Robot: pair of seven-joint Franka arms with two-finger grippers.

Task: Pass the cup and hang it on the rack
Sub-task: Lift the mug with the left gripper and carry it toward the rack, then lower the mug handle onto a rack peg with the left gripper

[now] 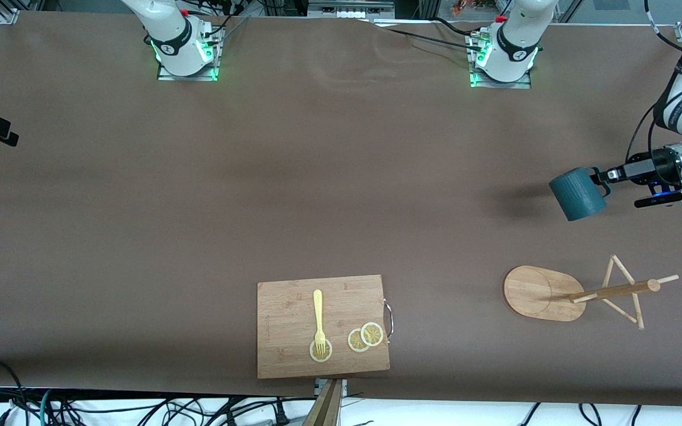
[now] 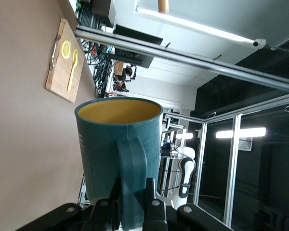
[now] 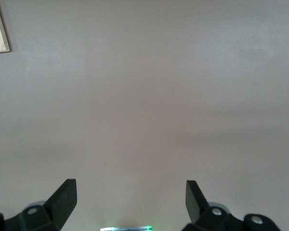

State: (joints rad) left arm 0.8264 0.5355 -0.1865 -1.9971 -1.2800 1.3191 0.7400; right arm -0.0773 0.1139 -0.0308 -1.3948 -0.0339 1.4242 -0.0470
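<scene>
The dark teal cup hangs in the air, tilted on its side, over the bare table at the left arm's end. My left gripper is shut on its loop handle. The left wrist view shows the cup with its yellow-tan inside, and the handle is clamped between my left gripper's jaws. The bamboo rack, with oval base, post and thin pegs, stands nearer to the front camera than the cup. My right gripper is open over bare table, holding nothing, and is seen at the far left edge of the front view.
A wooden cutting board lies near the front edge at mid-table. It carries a yellow fork and lemon slices. The bases of two other arms stand along the table's top edge in the front view.
</scene>
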